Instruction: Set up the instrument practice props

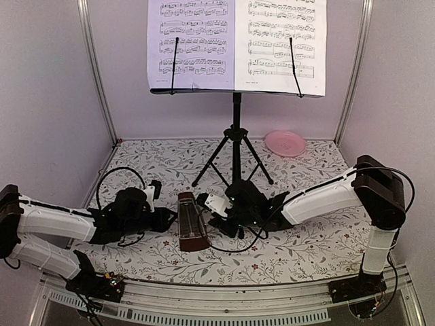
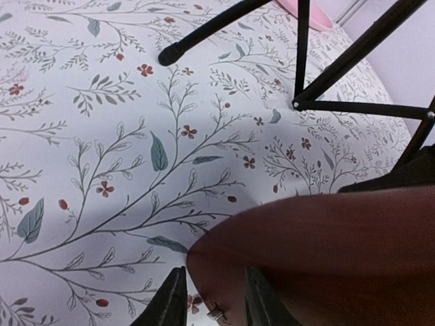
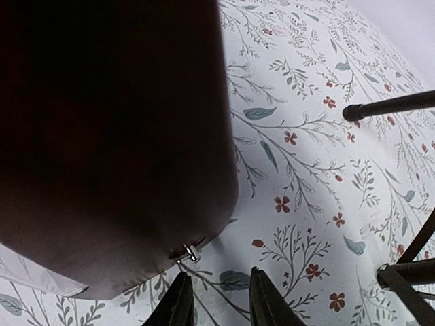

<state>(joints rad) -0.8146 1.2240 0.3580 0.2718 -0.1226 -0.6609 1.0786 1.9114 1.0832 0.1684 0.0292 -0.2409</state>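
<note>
Holding the left gripper (image 2: 215, 273) just beside the metronome's left side, hovering the right gripper (image 3: 221, 273) just beside its base, jaws standing apart.

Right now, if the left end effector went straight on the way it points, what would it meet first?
The metronome. Its red-brown body lies directly ahead of the left end effector, and one corner sits just beyond the fingertips. Whether they touch it cannot be judged from this view.

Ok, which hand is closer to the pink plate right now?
Right. The right hand sits at the metronome's right side, with the pink plate farther back and to its right. The left hand is on the metronome's other side, farther from the plate.
</note>
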